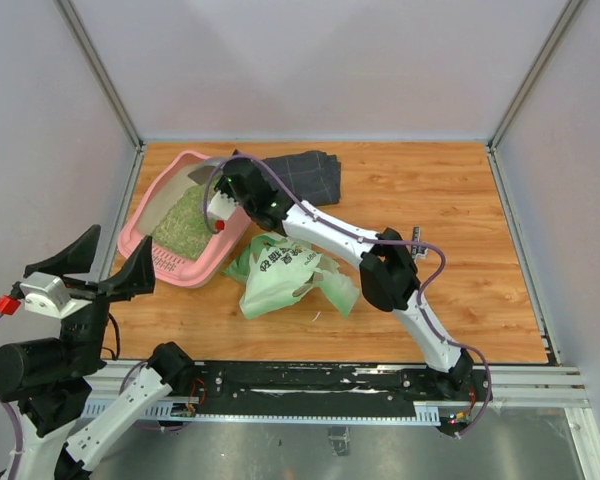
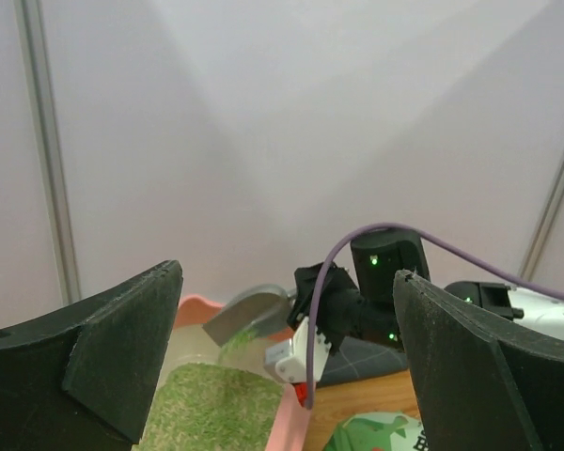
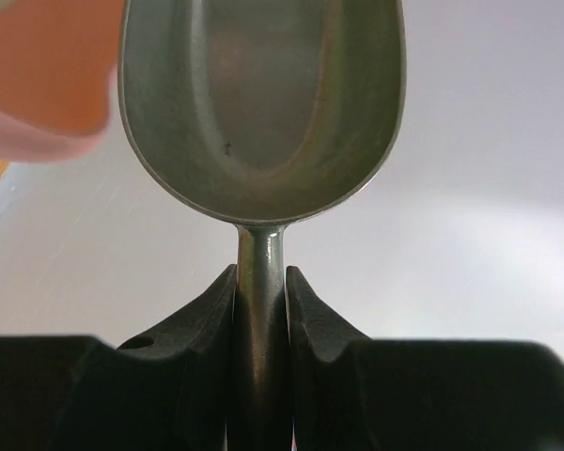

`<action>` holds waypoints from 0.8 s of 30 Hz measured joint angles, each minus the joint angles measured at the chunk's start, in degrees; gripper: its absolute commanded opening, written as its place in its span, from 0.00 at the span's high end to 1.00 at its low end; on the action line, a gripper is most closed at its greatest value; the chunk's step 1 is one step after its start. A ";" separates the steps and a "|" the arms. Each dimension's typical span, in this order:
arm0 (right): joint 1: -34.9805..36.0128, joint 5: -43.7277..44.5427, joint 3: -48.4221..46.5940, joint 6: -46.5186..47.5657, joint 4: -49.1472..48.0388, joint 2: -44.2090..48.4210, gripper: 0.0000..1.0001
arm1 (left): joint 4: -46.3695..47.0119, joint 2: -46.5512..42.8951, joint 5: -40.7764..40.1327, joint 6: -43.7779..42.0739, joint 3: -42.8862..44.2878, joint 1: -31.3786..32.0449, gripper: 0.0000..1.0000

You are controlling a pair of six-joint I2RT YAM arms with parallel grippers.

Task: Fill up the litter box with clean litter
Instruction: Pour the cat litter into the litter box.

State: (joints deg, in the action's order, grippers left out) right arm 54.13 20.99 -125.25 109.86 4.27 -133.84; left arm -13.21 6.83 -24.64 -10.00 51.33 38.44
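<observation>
The pink litter box (image 1: pixel 130 238) lies at the table's back left with a pile of greenish clean litter (image 1: pixel 185 228) in it. My right gripper (image 1: pixel 223 195) is shut on the handle of a grey metal scoop (image 1: pixel 202 178), held tilted over the box's far end. In the left wrist view the scoop (image 2: pixel 249 315) spills grains onto the litter (image 2: pixel 216 409). In the right wrist view my gripper (image 3: pixel 260 282) clamps the scoop's stem and the bowl (image 3: pixel 258 103) looks empty. My left gripper (image 1: pixel 102 262) is open and empty, raised near the front left, well short of the box.
A green-and-white plastic bag (image 1: pixel 285 272) lies crumpled just right of the box, under my right arm. A dark grey folded cloth (image 1: pixel 305 175) lies behind it at the back. White walls close in the table on three sides.
</observation>
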 measured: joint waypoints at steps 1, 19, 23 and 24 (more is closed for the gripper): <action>0.00 -0.09 0.87 1.40 -0.39 0.02 0.99 | 0.11 0.00 -0.33 0.00 0.00 0.00 0.01; 0.98 0.33 5.20 5.64 -8.72 1.79 0.99 | 0.94 0.81 -0.96 0.68 -4.68 0.00 0.09; 0.98 0.68 6.58 0.50 -2.45 6.08 0.99 | -0.07 1.95 0.81 1.27 -6.27 0.00 0.15; 0.94 0.66 7.34 -2.16 0.20 8.04 0.99 | -0.33 2.10 1.33 1.40 -6.64 0.00 0.18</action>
State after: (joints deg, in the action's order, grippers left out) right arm 55.07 21.65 -117.91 107.70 4.47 -125.80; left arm -13.54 8.93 -23.31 -8.60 44.69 38.44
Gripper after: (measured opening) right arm 0.238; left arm 0.874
